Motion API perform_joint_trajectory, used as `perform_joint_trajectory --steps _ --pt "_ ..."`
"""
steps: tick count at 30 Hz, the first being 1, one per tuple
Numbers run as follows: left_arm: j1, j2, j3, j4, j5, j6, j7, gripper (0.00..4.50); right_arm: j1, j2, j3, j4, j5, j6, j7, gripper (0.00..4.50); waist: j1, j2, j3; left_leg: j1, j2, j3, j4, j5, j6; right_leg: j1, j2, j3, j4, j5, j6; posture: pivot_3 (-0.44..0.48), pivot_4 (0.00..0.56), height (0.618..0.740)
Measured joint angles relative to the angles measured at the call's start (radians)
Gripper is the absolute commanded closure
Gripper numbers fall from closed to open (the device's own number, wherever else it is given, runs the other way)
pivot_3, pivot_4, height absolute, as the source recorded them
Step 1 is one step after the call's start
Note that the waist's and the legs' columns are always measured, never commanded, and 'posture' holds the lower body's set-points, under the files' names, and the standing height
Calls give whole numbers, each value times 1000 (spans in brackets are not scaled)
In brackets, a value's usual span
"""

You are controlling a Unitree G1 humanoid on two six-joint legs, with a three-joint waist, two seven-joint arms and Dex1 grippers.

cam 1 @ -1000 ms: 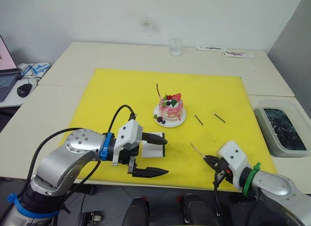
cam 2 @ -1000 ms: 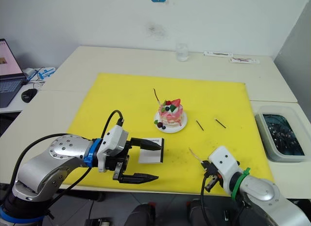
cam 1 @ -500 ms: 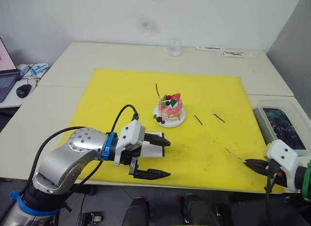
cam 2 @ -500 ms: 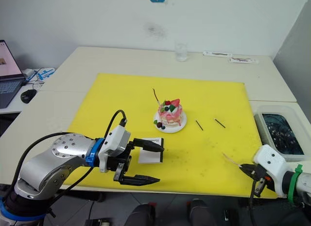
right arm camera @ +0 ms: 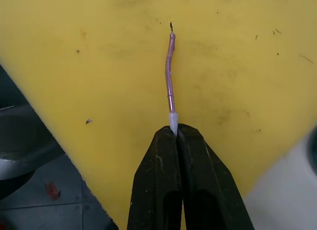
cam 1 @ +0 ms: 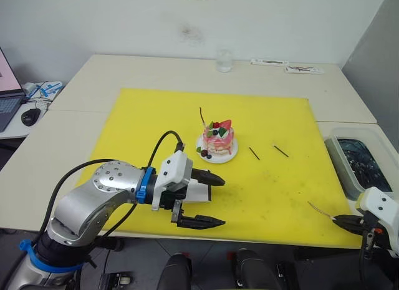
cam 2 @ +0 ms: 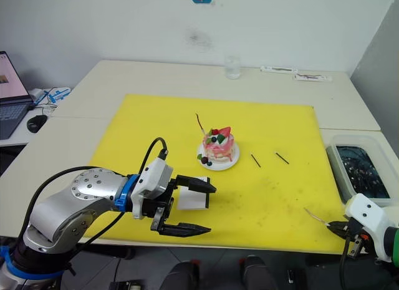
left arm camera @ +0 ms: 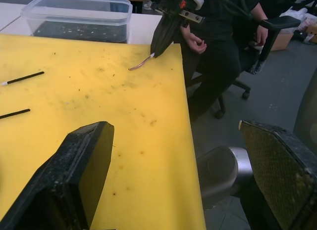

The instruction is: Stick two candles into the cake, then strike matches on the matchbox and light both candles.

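At the right front corner of the yellow mat [cam 1: 262,196], my right gripper [right arm camera: 174,132] has its 2 fingers pinched tight on the pale end of 1 candle [right arm camera: 170,74], with the long pink part sticking out over the mat. The cake [cam 1: 219,139] sits on its plate near the middle of the mat, well away, and another candle [cam 1: 202,115] already stands in it. To do this step well, I think I should carry the candle across slowly, tip it upright, and push it down gently beside the berries so the cake does not slide. My left gripper [cam 1: 206,199] hangs wide open over the matchbox [cam 2: 194,200], not touching it as far as I can tell. The 2 matches [cam 1: 255,153] lie right of the plate. The matchbox is partly hidden by my fingers.
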Motion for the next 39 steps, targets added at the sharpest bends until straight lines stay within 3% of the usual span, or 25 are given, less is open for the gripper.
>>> perform_joint_trajectory --steps 9,17,23,35,39 --pt "-16 -6 -2 -13 0 29 23 0 -8 -43 -29 -9 0 38 56 907 0 0 0 0 0 0 0 0 0 0 0 0 0 0 0 0 150 740" --pt "-10 -31 -21 -26 7 36 66 0 -57 -229 -69 -120 -4 239 100 907 0 0 0 0 0 0 1 0 0 0 0 0 0 0 1 0 150 740" --pt "14 -48 -42 -59 11 35 102 0 -190 -343 85 -131 25 414 65 907 0 0 0 0 0 0 0 0 0 0 0 0 0 0 1 0 150 740" --pt "109 -65 -80 -115 41 4 152 0 -376 -371 376 -35 18 385 37 907 0 0 0 0 0 1 1 0 0 0 0 0 0 1 1 0 150 740" --pt "122 -64 -80 -130 39 -9 148 0 -410 -374 409 -20 18 378 40 1849 -1 0 0 0 0 1 1 0 0 0 0 0 0 1 1 0 150 740"
